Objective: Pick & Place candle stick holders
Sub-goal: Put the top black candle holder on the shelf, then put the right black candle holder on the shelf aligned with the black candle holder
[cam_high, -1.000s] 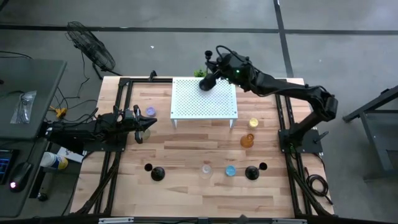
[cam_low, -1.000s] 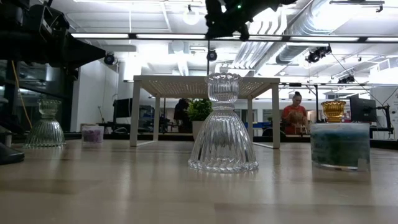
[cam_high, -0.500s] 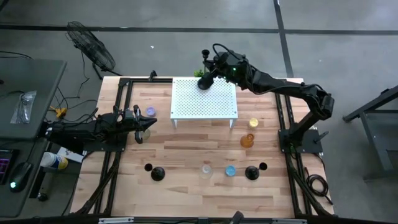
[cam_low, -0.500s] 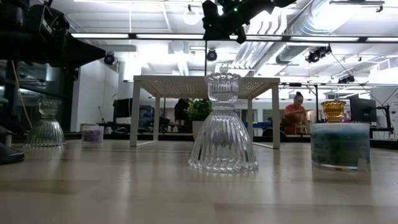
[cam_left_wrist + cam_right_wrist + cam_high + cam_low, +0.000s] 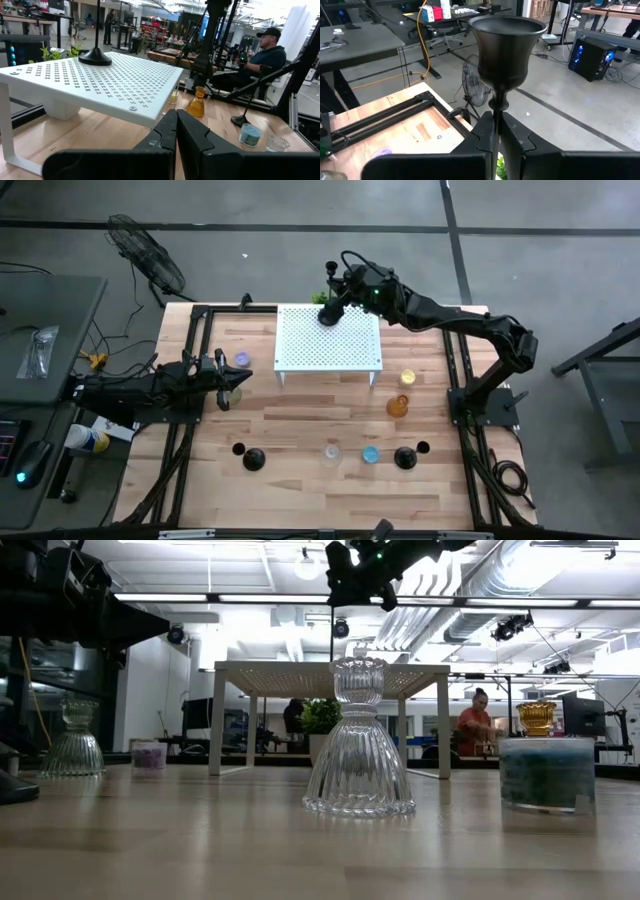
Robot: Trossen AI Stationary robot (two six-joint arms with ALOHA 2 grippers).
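Candlestick point(image 5: 501, 50) gripped on thin stem by right gripper point(image 5: 495, 131), held upright, long axis vertical, cup on top, domed base point(image 5: 95, 58) set on middle of far side of white rack point(image 5: 329, 338). Left gripper point(image 5: 176, 131) closed on nothing, parked low at table's left edge.

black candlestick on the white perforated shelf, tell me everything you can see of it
The tall thin black candlestick, dark metal by its look, stands upright on its round domed base at the middle of the far side of the white perforated shelf. A goblet-shaped cup tops its slim stem. The right gripper is shut on the stem just under the cup.
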